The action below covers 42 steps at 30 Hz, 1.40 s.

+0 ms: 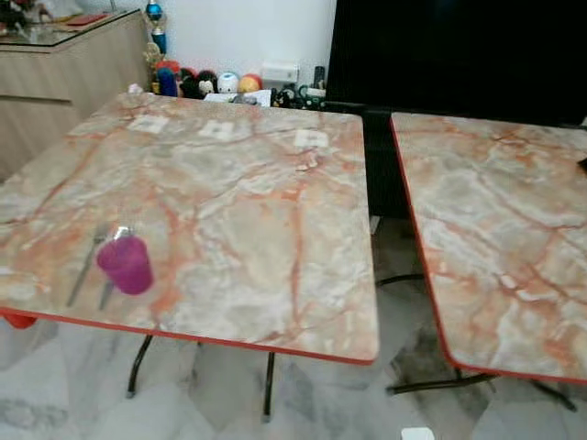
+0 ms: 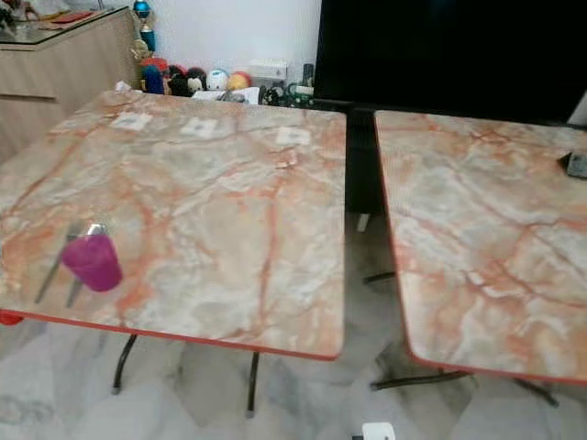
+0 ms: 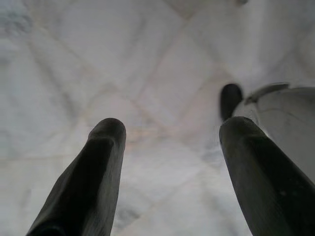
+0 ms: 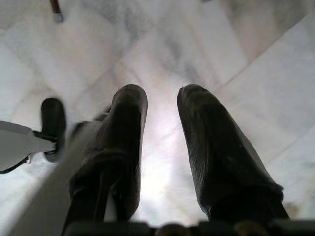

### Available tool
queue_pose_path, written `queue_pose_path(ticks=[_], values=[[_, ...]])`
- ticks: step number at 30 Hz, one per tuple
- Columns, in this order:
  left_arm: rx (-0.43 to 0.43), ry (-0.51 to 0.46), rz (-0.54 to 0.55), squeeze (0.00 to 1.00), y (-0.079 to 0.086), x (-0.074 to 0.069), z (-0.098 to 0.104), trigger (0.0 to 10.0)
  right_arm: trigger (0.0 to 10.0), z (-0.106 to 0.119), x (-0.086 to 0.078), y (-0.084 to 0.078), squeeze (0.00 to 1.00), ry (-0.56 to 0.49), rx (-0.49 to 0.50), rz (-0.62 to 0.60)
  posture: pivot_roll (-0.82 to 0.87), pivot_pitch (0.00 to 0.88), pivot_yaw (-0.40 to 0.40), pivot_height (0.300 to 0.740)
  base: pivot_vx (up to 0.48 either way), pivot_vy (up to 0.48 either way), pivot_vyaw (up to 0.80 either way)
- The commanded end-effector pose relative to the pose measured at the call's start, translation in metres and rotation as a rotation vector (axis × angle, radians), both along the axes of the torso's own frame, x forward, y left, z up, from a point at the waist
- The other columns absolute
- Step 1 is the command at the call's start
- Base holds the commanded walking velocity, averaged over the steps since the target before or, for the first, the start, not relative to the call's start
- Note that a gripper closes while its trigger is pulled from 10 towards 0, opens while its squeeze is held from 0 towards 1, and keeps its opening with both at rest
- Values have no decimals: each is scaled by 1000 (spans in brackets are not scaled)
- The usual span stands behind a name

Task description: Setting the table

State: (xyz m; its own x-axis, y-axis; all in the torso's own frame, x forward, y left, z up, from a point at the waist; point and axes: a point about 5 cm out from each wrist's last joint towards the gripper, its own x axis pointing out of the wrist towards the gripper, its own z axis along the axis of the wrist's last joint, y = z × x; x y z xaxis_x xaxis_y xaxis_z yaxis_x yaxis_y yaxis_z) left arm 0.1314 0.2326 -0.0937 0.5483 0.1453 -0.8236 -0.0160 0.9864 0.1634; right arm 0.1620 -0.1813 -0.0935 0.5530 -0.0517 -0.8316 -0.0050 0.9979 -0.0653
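1. Table [image 1: 229, 202]: marble-patterned top with a red edge, on the left of the scene. A second table [image 1: 495, 238] stands to its right, apart from it across a strip of floor [image 1: 404, 312].
2. Cup [image 1: 126, 264]: magenta, upright, at the near left of the left table. A fork [image 1: 87, 264] lies flat just to its left, its tines toward the far side; a second piece of cutlery seems to lie under or against the cup, but its kind cannot be told.
3. Left gripper [image 3: 170, 162]: hangs idle over the pale floor, its fingers spread wide with nothing between them.
4. Right gripper [image 4: 162, 147]: also pointed at the floor, its fingers parted by a narrow gap, empty.
5. Step in hand, as judged: the setting is barely begun and no item is held, so further tableware is probably to be fetched. Whatever is brought is best lowered level onto the bare marble, clear of the cup so it is not tipped, and back from the red edge.
6. Views compared: the tables, the cup and the clutter of toys [image 1: 206, 82] by the far wall are given by the eye views. The finger spread and the floor tiles beneath the arms are given by the wrist views. A dark object [image 2: 578, 165] at the far right edge of the second table is better seen by the right eye.
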Motion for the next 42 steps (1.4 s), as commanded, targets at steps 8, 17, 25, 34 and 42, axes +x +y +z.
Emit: queue_pose_path(ticks=[8, 17, 25, 34, 42], values=[[-5, 33, 9, 0, 2, -11, -3, 10000, 10000, 1, 3, -5, 0, 5, 0, -18, 38, 102, -24, 740, 0, 477, 0], [-1, 14, -5, 0, -1, 0, -1, 10000, 10000, 5, 13, 1, 0, 0, 5, -11, 39, 103, -24, 740, 0, 140, 0], [-1, -8, -17, 0, -4, 13, 3, 10000, 10000, 3, 10, 1, 0, 3, 3, -11, 40, 103, -23, 740, 0, 0, 0], [-3, -10, -19, 0, -5, 12, 3, 10000, 10000, 3, 9, 1, 0, 6, -1, -11, 42, 102, -23, 740, 0, 0, 0], [9, -48, -39, 0, -3, 17, 6, 10000, 10000, 3, 9, 2, 0, 7, -1, -9, 41, 103, -20, 740, 0, 0, 0]])
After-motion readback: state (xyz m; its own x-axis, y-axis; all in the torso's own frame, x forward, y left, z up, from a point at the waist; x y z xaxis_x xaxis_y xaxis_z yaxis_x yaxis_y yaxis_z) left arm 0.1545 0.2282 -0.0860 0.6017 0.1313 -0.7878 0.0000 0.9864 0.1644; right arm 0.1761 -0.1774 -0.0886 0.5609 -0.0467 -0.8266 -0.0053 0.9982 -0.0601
